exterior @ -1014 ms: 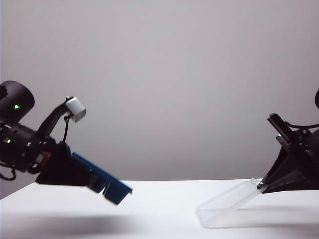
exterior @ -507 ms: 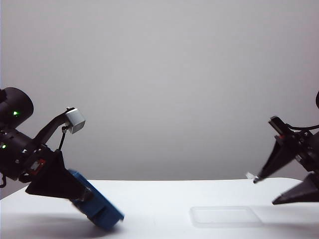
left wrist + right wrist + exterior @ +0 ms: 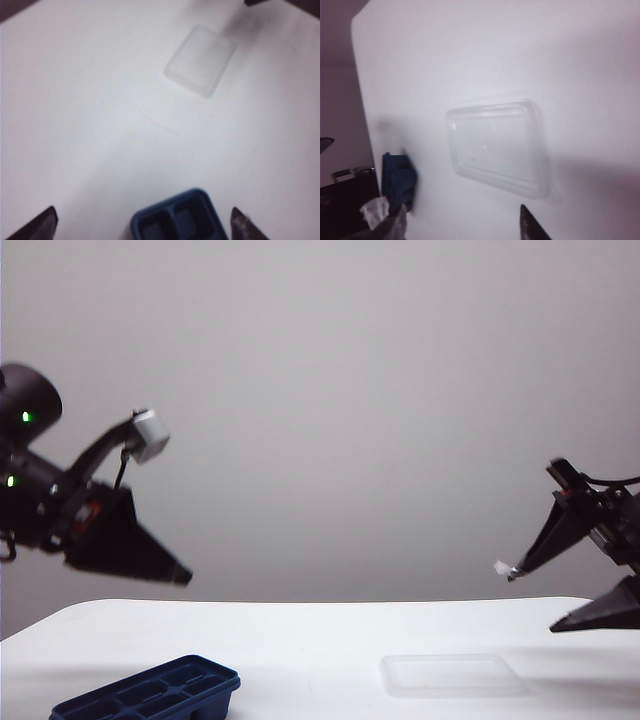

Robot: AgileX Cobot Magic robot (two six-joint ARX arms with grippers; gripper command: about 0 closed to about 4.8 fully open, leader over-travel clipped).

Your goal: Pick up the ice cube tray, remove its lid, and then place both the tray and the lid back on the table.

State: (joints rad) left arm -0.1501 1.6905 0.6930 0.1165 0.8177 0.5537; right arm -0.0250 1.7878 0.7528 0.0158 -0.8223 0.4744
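**Navy tray and frosted lid both down, arms clear**

Navy ice cube tray sits flat on the white table, long axis running toward the lid, well apart. Left gripper hangs above the tray, jaws spread, empty. Right gripper is spread too, above the thin clear lid. Looks basically done; retreat next, I'd guess.

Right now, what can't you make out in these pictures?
- Tray: the exterior view's bottom edge cuts off its near end; the left wrist view shows one end only.
- Lid: clear, faint against the white table in the exterior view.
- Right gripper: frame edge crops its lower finger.
- Left gripper: only fingertips show in the left wrist view.
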